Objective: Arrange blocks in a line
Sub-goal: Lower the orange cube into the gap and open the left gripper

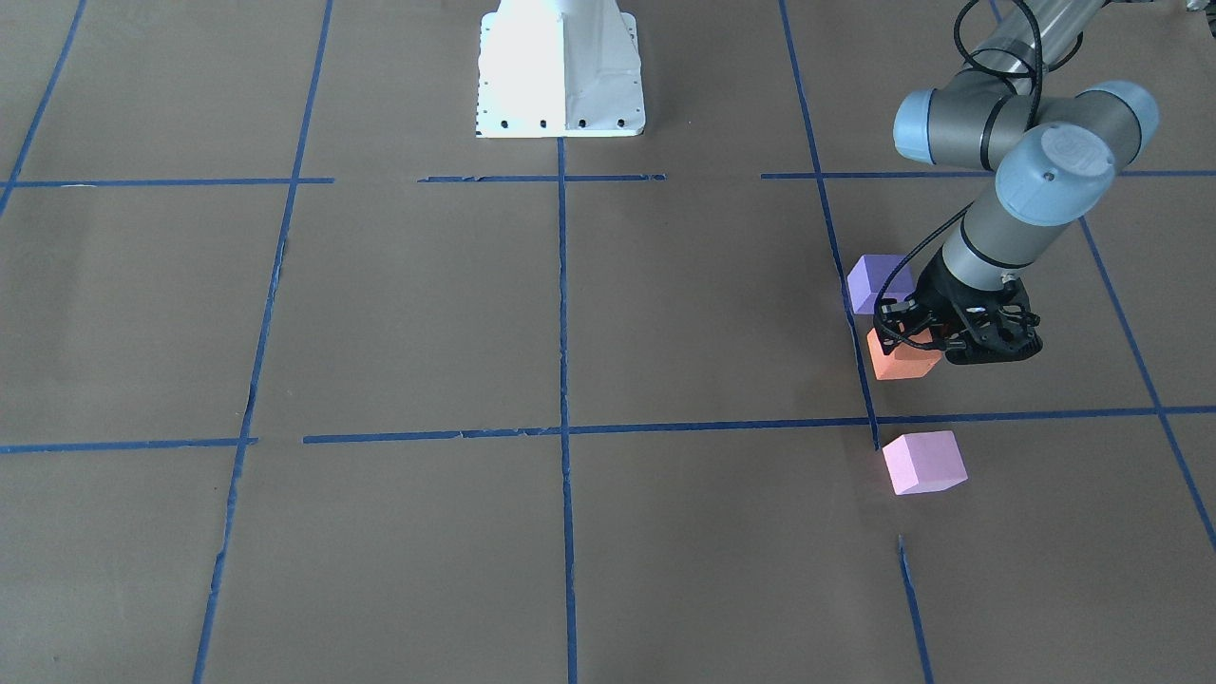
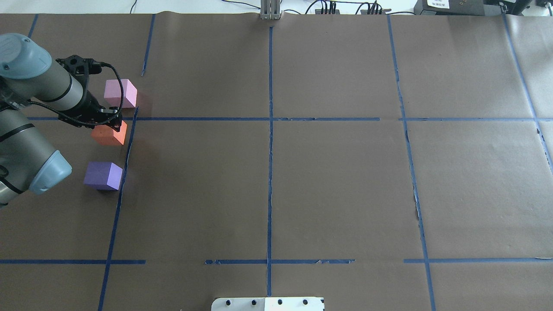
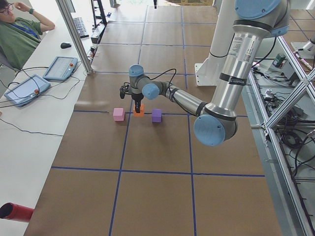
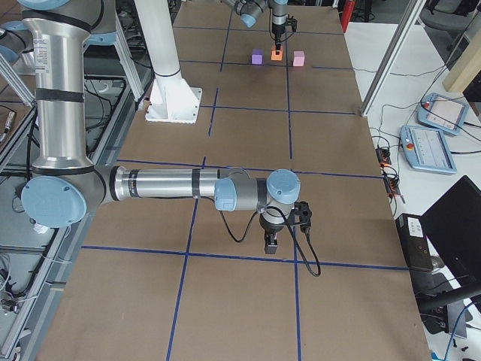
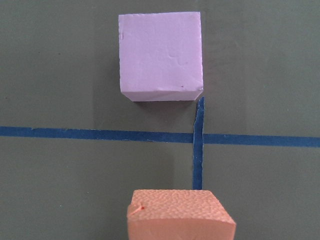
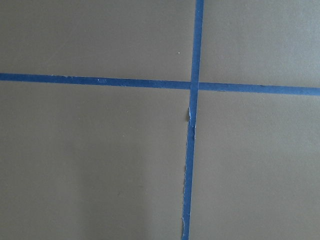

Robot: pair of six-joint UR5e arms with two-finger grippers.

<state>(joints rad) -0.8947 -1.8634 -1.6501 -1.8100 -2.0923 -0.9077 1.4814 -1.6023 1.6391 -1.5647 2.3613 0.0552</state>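
If withdrawn carelessly, could drag orange block (image 1: 898, 364), right of frame, out of line; left fingers (image 1: 912, 328) clenched.

Shining bright and even across the bench (image 1: 418, 313); blowing out the white base (image 1: 560, 71) at the robot's edge; dropping a faint, soft shadow beside the purple block (image 2: 103, 175).

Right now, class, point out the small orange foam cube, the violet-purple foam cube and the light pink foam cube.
Orange foam cube (image 2: 108, 137): overhead exterior view, exposed lower part.
Violet-purple foam cube (image 2: 103, 172): overhead exterior view, top face.
Light pink foam cube (image 5: 161, 52): left wrist view, top face.
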